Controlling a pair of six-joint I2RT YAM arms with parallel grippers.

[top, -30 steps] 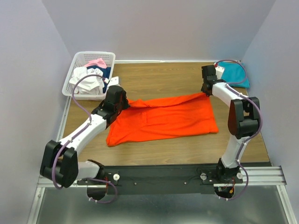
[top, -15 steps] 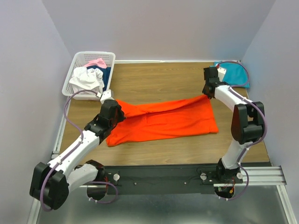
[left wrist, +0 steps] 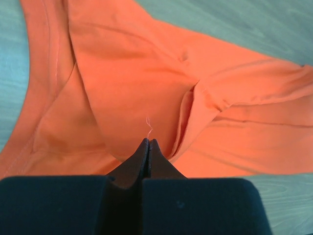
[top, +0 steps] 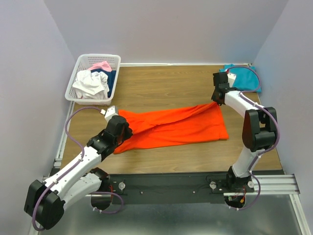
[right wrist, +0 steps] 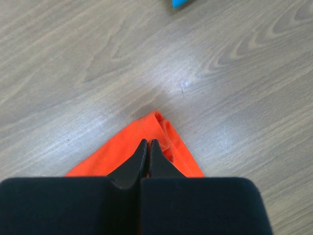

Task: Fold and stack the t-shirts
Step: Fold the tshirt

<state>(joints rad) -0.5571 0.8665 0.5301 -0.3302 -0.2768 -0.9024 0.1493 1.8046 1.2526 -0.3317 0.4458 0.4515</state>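
The orange-red t-shirt (top: 181, 127) lies spread across the middle of the table, its far edge partly folded toward the front. My left gripper (top: 119, 128) is shut on the shirt's left part; in the left wrist view the closed tips (left wrist: 149, 142) pinch the orange fabric (left wrist: 137, 78). My right gripper (top: 217, 100) is shut on the shirt's far right corner; in the right wrist view the tips (right wrist: 148, 142) are closed on that corner (right wrist: 168, 134). The teal-blue t-shirt (top: 247, 78) lies at the back right corner, partly behind the right arm.
A white basket (top: 79, 66) at the back left holds white (top: 90, 83), pink (top: 101, 64) and navy (top: 110, 78) shirts. Bare wooden table (top: 166, 83) lies behind the orange shirt. A sliver of teal (right wrist: 179, 2) shows at the top of the right wrist view.
My left gripper has moved toward the front, dragging the shirt's far left edge forward over itself. The right gripper has shifted only slightly, still on the far right corner.
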